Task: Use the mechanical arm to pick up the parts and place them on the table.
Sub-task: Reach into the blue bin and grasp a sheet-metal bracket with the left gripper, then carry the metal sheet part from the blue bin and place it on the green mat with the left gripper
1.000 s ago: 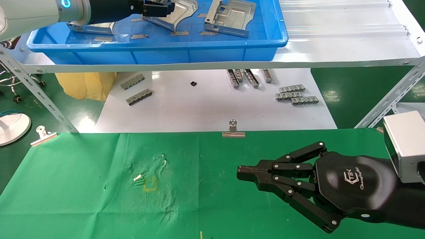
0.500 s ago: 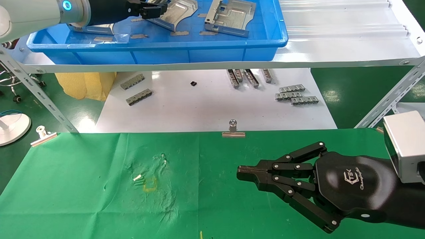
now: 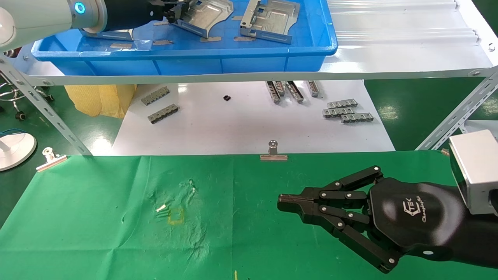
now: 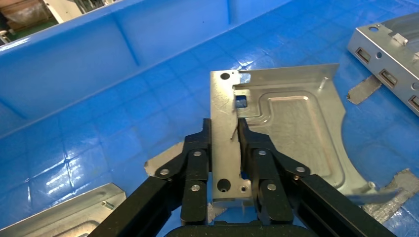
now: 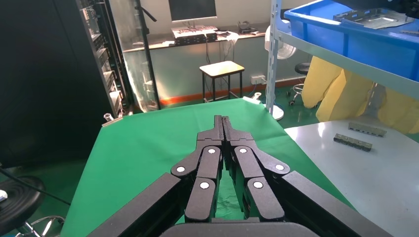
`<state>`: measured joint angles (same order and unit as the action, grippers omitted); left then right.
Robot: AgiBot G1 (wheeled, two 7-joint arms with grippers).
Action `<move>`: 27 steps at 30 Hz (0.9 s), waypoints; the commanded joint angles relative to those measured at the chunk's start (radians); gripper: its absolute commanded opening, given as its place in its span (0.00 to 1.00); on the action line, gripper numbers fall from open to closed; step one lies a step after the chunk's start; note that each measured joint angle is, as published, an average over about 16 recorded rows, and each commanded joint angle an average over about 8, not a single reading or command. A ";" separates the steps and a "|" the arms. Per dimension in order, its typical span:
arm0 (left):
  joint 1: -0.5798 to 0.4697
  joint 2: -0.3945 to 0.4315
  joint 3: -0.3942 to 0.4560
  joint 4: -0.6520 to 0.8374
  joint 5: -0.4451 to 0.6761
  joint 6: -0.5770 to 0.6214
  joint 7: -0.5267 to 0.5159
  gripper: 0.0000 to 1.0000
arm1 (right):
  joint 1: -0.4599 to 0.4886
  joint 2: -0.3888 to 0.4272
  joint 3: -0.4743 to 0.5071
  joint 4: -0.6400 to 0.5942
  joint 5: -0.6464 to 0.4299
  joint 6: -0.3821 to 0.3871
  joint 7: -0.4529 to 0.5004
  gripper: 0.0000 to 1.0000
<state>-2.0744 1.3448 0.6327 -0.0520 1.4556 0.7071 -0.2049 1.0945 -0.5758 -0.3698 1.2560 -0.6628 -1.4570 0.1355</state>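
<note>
Left tool [image 4: 225,143] pinching bracket [image 4: 281,123] flange, clear only from wrist

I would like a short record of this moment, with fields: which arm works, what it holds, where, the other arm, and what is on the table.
Working arm: left gripper, inside the blue tray on the shelf
Grip: fingers shut on the flange of one part
Other parts in tray: one more bracket to its right, another under the left arm
Idle arm: right gripper, fingers shut, over the green table
Parts on table: none yet
Below shelf: small grey strips on a white sheet
</note>
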 commanded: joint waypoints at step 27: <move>-0.015 -0.188 -0.135 -0.086 -0.228 0.572 0.230 0.00 | 0.000 0.000 0.000 0.000 0.000 0.000 0.000 1.00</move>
<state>-2.0888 1.1562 0.5021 -0.1361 1.2335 1.2798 0.0219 1.0945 -0.5758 -0.3700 1.2560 -0.6627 -1.4569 0.1354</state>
